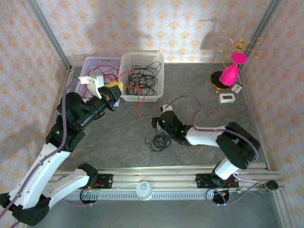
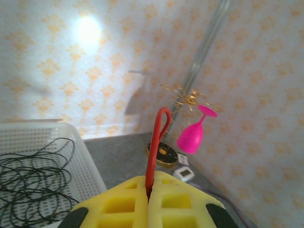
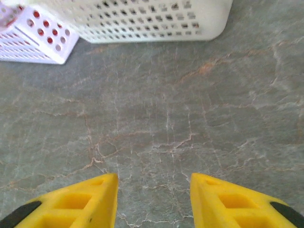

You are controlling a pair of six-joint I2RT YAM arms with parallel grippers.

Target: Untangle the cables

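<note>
Nearest, a grey metal rail [image 1: 156, 178] carries both arm bases. Just beyond it, a loose coil of thin black cable [image 1: 159, 141] lies on the grey stone-patterned table [image 1: 118, 137], just beside the right gripper [image 1: 157, 122]. This gripper is low over the table. In its wrist view, its yellow fingers [image 3: 85, 199] stand wide apart with bare table between them.

Further away, the left gripper [image 2: 149, 187] is up near the baskets. Its yellow pads are pressed together on a thin red cable [image 2: 153, 147], and a short loop of it stands up above them. In the top view the red cable goes from there across the front of the white perforated plastic basket [image 1: 147, 97], and a tail lies on the table. This basket holds many black cable coils [image 1: 145, 76].

Just beside it on the left is a lilac perforated plastic basket [image 1: 102, 59] with more red cable inside. The left arm covers part of it, so I cannot tell how much.

Far right, a pink wine glass [image 1: 229, 74] hangs bowl down on a gold wire stand [image 1: 237, 45]. A small white device [image 1: 227, 98] lies near the base of the stand.
</note>
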